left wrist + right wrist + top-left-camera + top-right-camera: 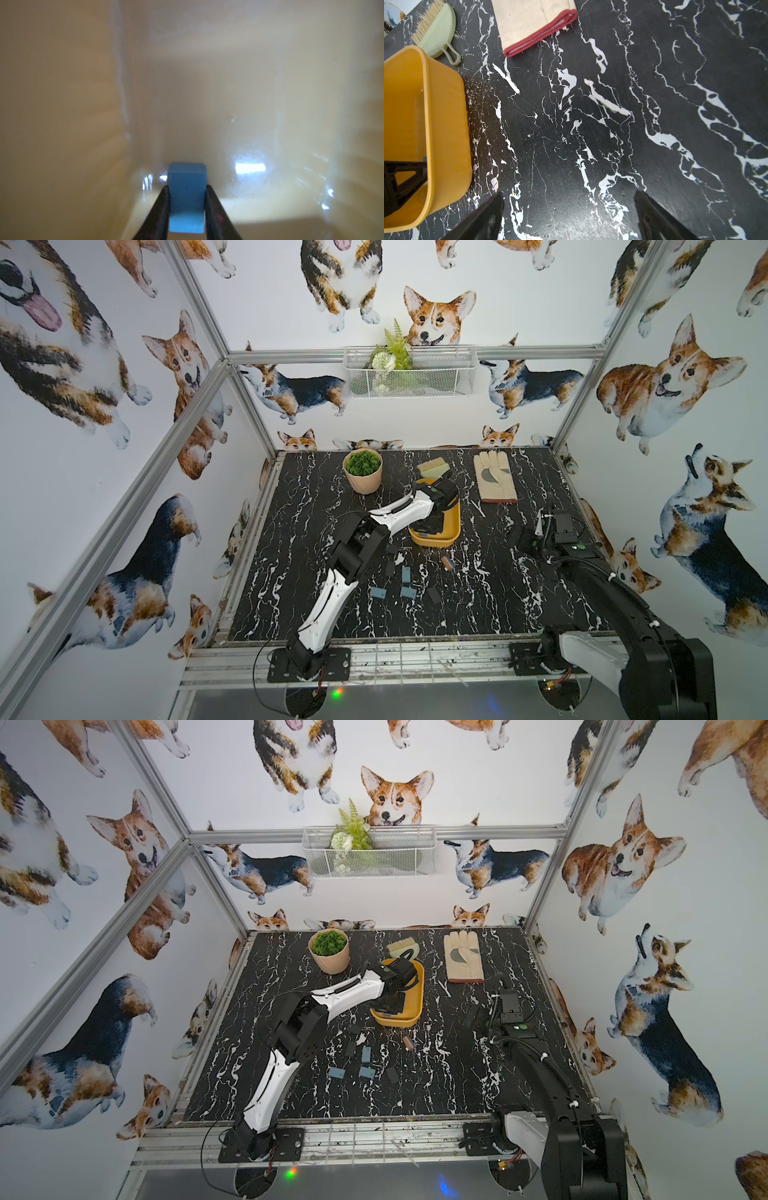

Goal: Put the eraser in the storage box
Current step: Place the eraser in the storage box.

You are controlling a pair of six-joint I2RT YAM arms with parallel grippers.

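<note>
On the black marble-patterned table, ringed by corgi-papered walls, the storage box sits just past centre toward 12 o'clock, with the left gripper down inside it. Its narrow jaws press both sides of the blue eraser, low over the box's yellow floor; whether it touches the floor I cannot tell. At the box's 3 o'clock the right gripper hovers over bare table, spread wide and empty.

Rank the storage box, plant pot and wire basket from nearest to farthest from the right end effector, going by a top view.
From the right end effector:
1. storage box: just to its left.
2. plant pot: farther left, toward the back.
3. wire basket: hung high at the back.
</note>
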